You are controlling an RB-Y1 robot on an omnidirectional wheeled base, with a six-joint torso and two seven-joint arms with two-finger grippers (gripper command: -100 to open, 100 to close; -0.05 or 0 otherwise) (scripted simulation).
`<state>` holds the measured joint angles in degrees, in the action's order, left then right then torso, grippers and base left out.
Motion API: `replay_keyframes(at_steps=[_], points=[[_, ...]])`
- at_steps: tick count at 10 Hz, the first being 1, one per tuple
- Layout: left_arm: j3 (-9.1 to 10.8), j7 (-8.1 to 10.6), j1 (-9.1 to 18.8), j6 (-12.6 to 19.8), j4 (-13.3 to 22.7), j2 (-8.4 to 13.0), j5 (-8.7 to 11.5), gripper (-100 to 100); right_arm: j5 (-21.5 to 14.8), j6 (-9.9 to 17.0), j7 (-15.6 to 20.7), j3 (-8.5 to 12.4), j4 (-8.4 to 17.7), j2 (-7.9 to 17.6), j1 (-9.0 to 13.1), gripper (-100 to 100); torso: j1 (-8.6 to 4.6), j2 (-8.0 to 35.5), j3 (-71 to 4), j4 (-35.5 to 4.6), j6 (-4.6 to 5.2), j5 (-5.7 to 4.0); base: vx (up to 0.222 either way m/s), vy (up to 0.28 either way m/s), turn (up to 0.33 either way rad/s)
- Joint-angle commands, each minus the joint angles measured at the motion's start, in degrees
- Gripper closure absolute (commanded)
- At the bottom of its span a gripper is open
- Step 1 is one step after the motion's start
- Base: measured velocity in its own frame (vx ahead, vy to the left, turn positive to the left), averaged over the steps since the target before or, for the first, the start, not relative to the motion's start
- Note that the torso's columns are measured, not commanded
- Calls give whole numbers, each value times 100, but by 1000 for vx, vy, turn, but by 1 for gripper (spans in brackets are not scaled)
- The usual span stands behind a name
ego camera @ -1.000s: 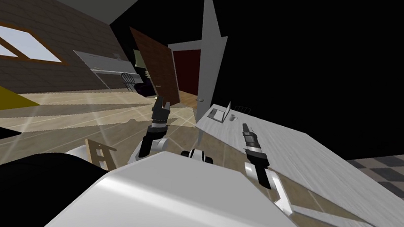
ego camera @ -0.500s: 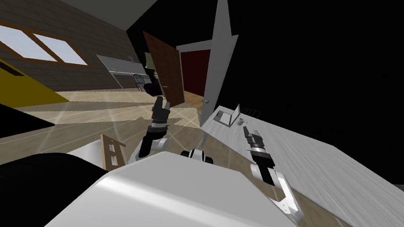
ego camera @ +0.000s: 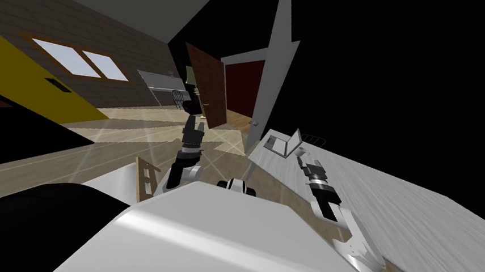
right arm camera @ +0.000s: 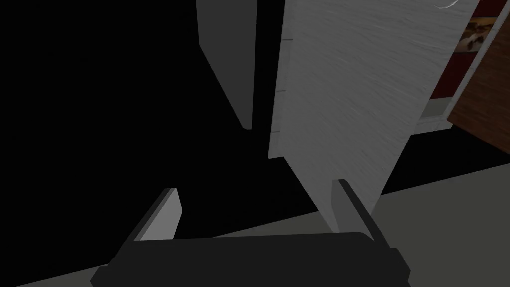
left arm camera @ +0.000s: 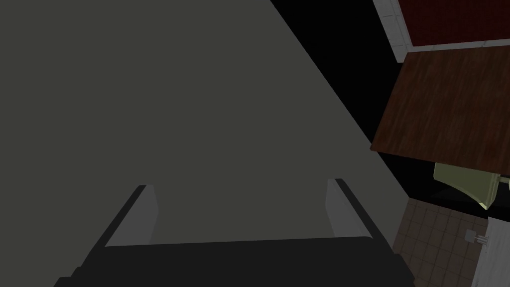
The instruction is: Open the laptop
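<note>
The laptop is sitting with its lid raised at the far end of the grey table, just at eleven o'clock of the right gripper, whose fingers are standing wide apart; the left gripper, well off at nine o'clock, is gaping wide too.

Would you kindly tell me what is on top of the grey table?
A partly open laptop and a small pale item beside it, at the far end. The right gripper hides the tabletop beneath it.
</note>
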<state>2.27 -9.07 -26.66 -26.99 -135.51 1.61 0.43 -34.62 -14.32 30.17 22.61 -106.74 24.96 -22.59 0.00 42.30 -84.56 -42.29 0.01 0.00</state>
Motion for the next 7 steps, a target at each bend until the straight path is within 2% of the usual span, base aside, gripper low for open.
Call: replay_keyframes(at_steps=[1,2,3,7], points=[[1,0,0,0,0,0,0,0,-250,86,270,178,364,214,91,-100,-12,5,3,-1,2,-3,33,69,84],[0,0,0,0,0,0,0,0,-403,148,426,276,523,336,129,-100,-9,4,3,-1,-1,-4,52,89,186],[0,0,0,0,0,0,0,0,-403,148,426,276,553,336,129,-100,2,-5,-2,1,-4,0,43,61,52],[0,0,0,0,0,0,0,0,-984,384,1016,648,1279,803,276,-100,12,-7,-4,2,-2,4,47,83,126]])
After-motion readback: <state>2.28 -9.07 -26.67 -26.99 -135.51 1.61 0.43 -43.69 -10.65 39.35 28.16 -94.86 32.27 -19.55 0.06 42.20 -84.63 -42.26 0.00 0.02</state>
